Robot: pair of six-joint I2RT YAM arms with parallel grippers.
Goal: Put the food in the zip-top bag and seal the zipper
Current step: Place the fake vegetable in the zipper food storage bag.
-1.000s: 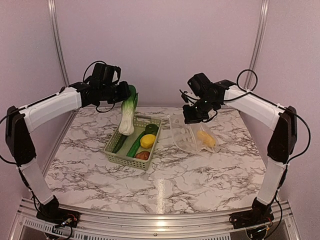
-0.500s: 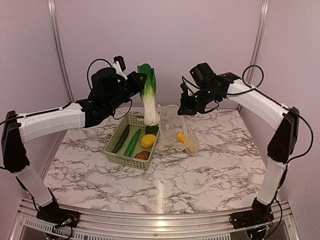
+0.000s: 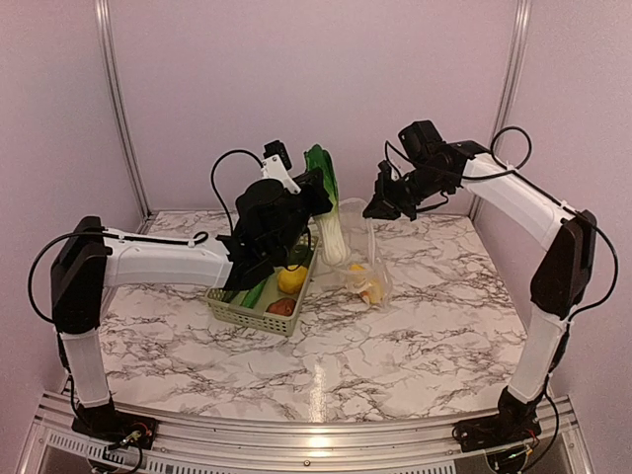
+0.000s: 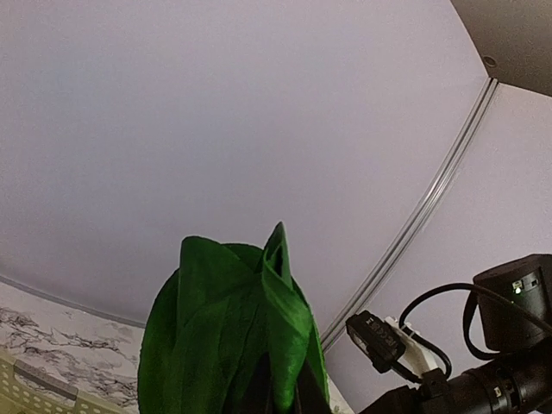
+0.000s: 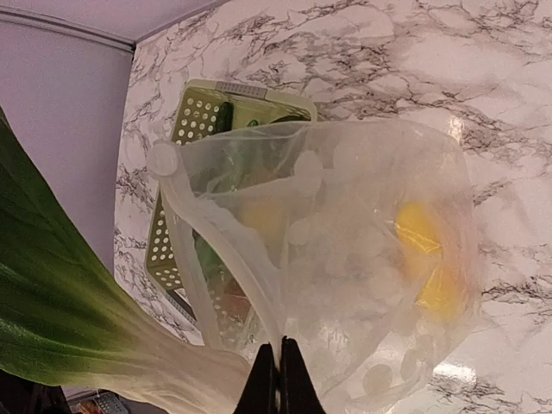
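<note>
The left arm stretches over the basket, the left tool gripping a toy bok choy upright beside the zip-top bag, whose rim the raised right tool pinches.

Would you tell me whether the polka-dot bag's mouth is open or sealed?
Open. The right gripper pinches one edge of the bag, whose rim gapes wide; yellow fruit lies inside.

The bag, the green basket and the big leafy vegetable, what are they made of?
The bag looks like thin, soft clear plastic: it sags and wrinkles, and yellow food shows through. The basket seems stiff pale green plastic with moulded holes. The leafy vegetable is likely toy plastic or rubber; its leaves look smooth and slightly glossy.
</note>
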